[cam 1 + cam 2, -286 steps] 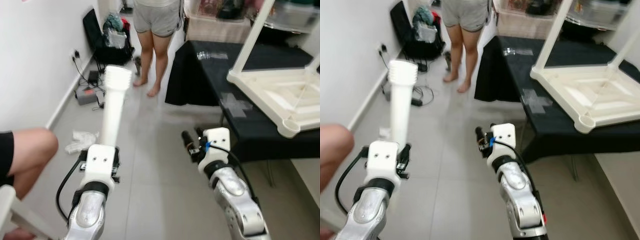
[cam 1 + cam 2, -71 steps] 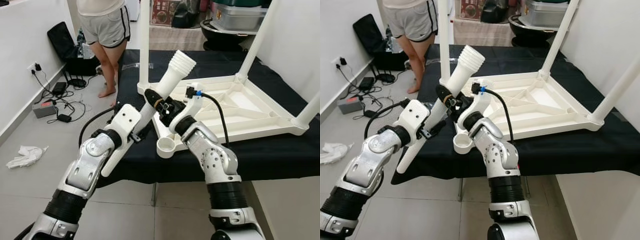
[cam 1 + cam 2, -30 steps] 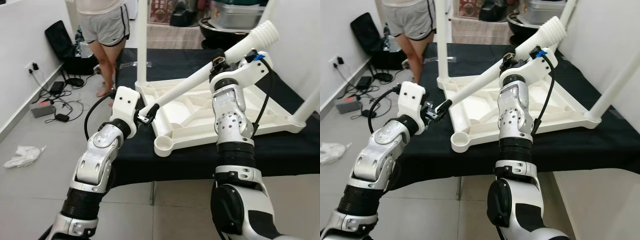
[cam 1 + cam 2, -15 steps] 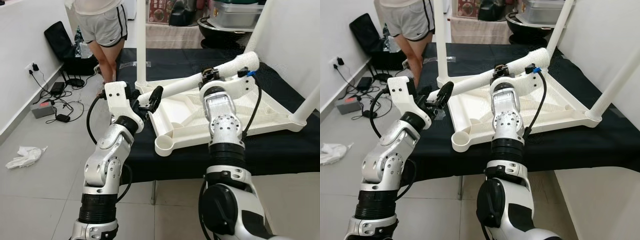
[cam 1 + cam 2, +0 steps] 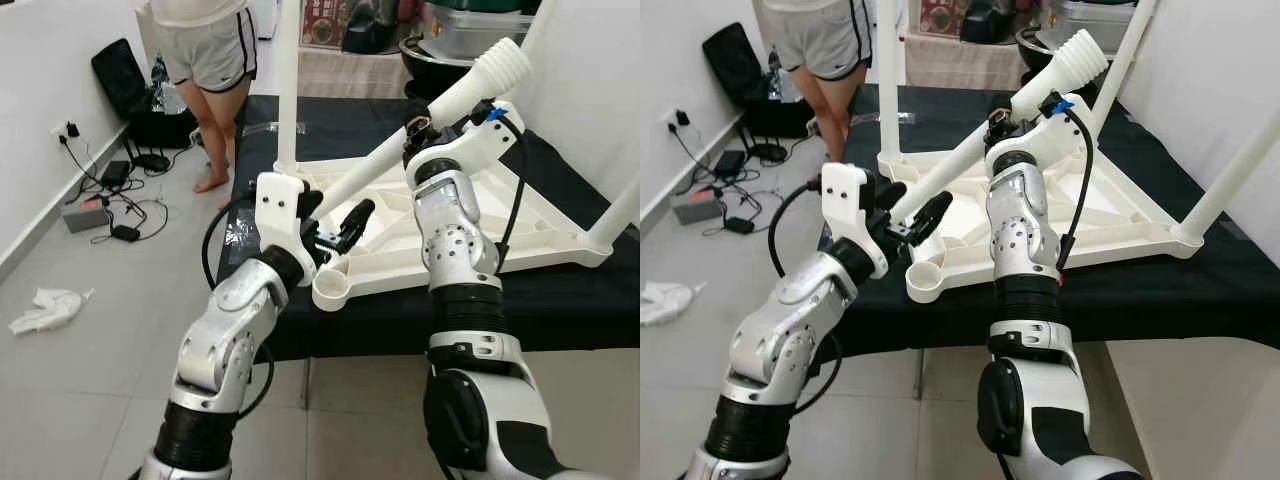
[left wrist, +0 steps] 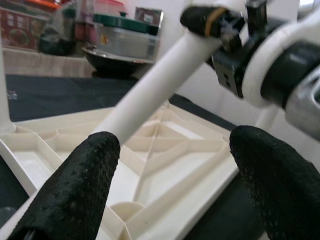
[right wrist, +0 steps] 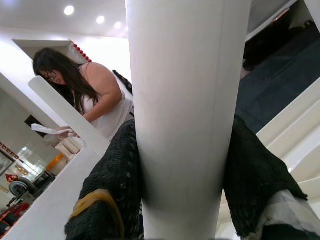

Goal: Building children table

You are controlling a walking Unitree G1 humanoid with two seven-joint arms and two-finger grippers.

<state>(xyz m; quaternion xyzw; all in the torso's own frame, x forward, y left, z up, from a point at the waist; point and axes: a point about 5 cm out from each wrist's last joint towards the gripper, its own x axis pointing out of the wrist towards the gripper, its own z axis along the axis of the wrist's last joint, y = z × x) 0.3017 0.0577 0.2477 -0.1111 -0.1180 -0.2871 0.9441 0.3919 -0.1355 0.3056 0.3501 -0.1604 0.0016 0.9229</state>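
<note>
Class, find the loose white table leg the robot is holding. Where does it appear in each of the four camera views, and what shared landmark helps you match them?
Left eye view: white table leg slants from centre to upper right.
Right eye view: it crosses the upper middle.
Left wrist view: it runs diagonally behind the left finger.
Right wrist view: it stands central, clamped by the right gripper.
Landmark: the upturned tabletop.
</note>
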